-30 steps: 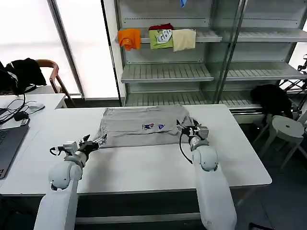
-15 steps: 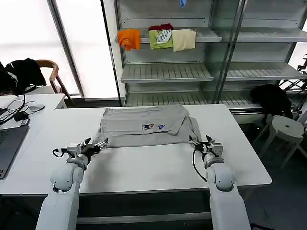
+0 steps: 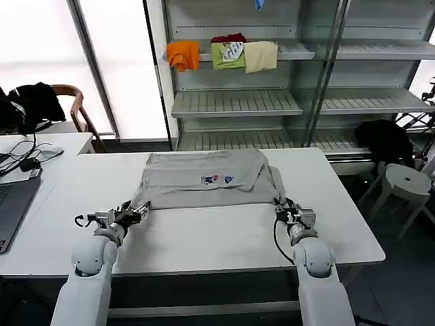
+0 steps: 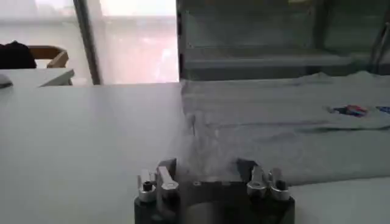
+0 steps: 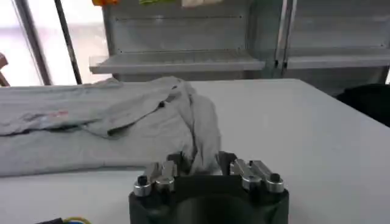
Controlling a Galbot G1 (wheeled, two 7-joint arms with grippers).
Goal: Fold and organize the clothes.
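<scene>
While both arms reach low over the white surface (image 3: 204, 238), the light grey T-shirt (image 3: 204, 180) lies spread just ahead of the two pincers, with its near hem running between them. The small multicoloured chest print (image 3: 217, 179) faces up, farther from both pincers than the hem. The shirt side toward the right pincer is folded over itself and bunched.

Left pincer (image 3: 139, 209): positioned at the shirt's near left corner. In the left wrist view the pincer (image 4: 207, 176) has its fingers set apart at a moderate width, with the hem corner of the T-shirt (image 4: 286, 131) lying in the gap between them. Whether the fingers (image 4: 167, 167) press the cloth cannot be told; the jaws are not closed.

Right pincer (image 3: 284, 205): positioned at the shirt's near right corner. In the right wrist view the pincer (image 5: 201, 161) stands with its fingers apart, and the hanging fold of the T-shirt (image 5: 109, 125) drops between them. The fingers (image 5: 224, 159) flank the fabric without a visible clamp.

Beyond the shirt, well apart from both pincers, a shelf unit (image 3: 234, 102) carries orange, green and cream folded garments (image 3: 224, 54) on an upper shelf.
</scene>
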